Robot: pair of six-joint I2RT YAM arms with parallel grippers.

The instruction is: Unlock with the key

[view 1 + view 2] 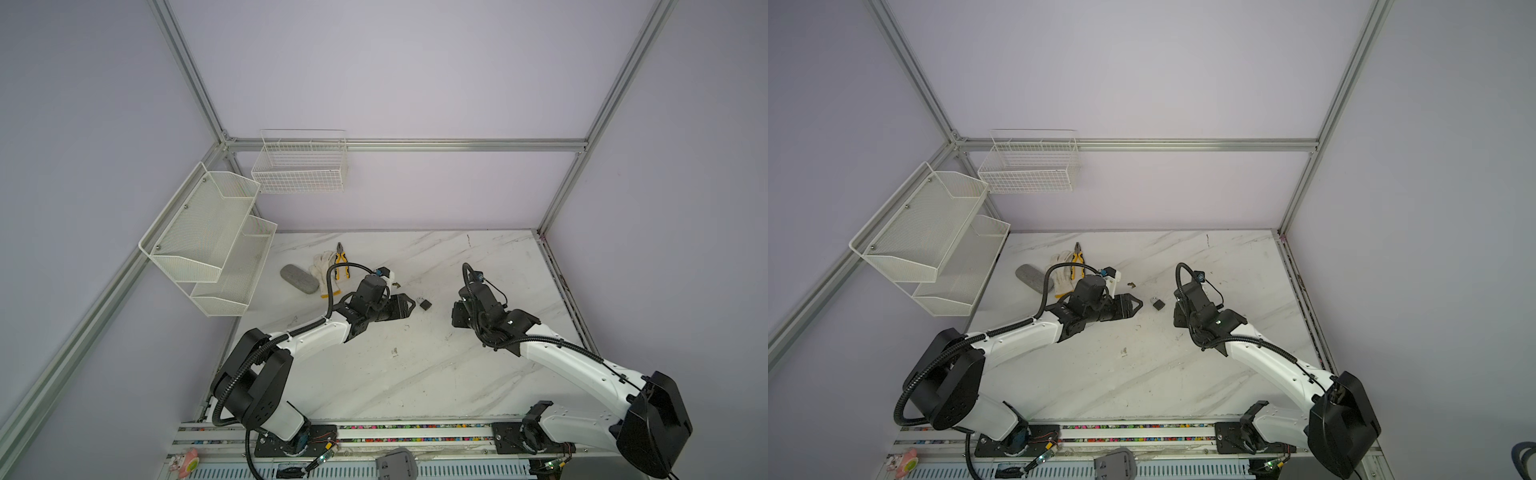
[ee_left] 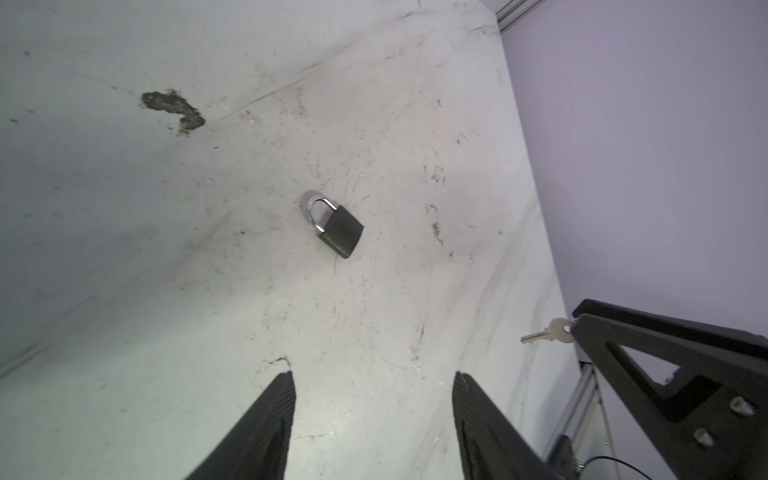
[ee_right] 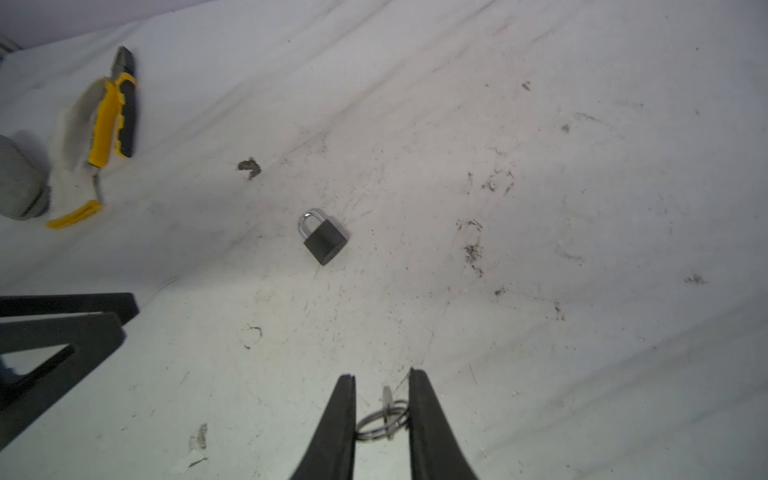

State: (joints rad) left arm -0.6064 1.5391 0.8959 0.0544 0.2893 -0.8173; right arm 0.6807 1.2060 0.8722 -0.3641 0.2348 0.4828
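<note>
Between the right fingers (image 3: 432, 419), the key (image 2: 547, 331) gleams silvery, round-headed.

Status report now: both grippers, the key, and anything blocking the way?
Left gripper open, empty, aimed at padlock. Right gripper closed on key ring, key sticking out. Padlock flat on table, shackle closed. Path clear.

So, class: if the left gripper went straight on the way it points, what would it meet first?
Probably the padlock: it lies on the table ahead of the open left gripper, nothing between, though depth is uncertain.
</note>
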